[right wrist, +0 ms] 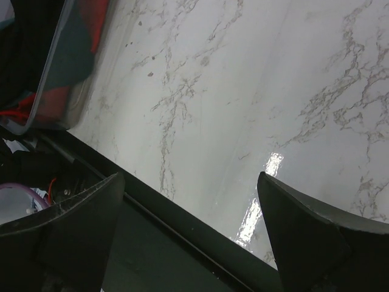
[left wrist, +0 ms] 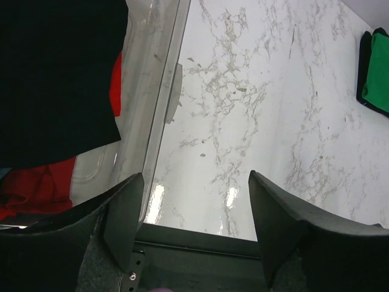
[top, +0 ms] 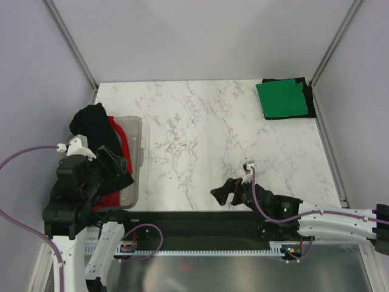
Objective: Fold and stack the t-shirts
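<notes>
Draping near L pincer [left wrist: 194, 176], black tee [left wrist: 55, 79]

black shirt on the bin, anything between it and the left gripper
Nothing visible does. The left gripper hangs open over the rim of the bin, with the black shirt just ahead of one finger, lying atop the red shirt. The bin wall runs alongside, not across.

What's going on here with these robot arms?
A folded green t-shirt lies on a folded black t-shirt in the marble table's far right corner. A crumpled black t-shirt and a red t-shirt sit in the translucent grey plastic bin. The left fingers, over the bin's edge, and the right fingers are open, holding nothing.
</notes>
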